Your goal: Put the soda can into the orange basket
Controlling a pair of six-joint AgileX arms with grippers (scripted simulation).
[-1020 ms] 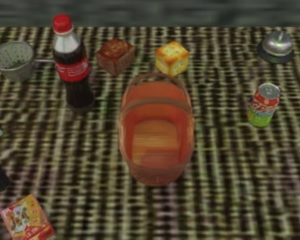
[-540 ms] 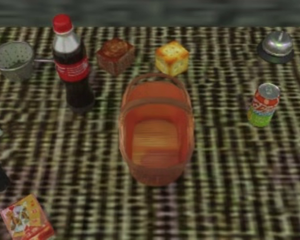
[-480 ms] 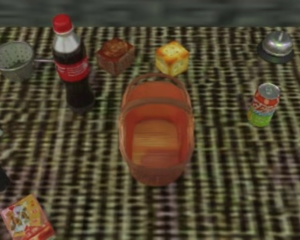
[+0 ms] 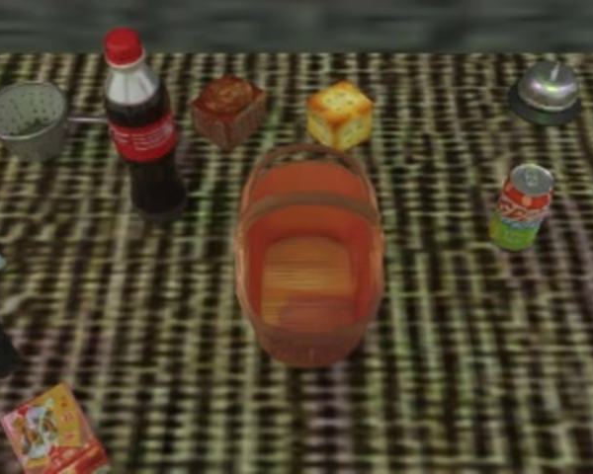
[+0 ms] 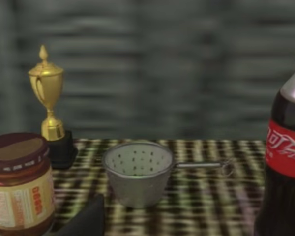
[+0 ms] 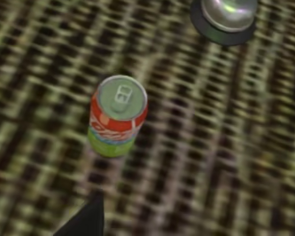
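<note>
Woven matting in a dark and pale green check covers the table, with a dim grey wall behind. Toward the right side stands the small cylindrical soda can — silver top, red label, lime-green lower band — upright and untouched, well apart from the large oval orange-red woven basket with its arching handle at the centre. A domed silver bell sits beyond the can.

From above, neither claw shows; only a dark part of the left arm sits at the left edge. Whether either claw is released or clenched I cannot tell — each wrist view shows just one dark finger tip. The right wrist camera looks down on the can, so that arm seems placed to fetch it.

I judge the can light, rigid but thin-walled and smooth, so slippery; grip it across the mid-body, gently.
</note>
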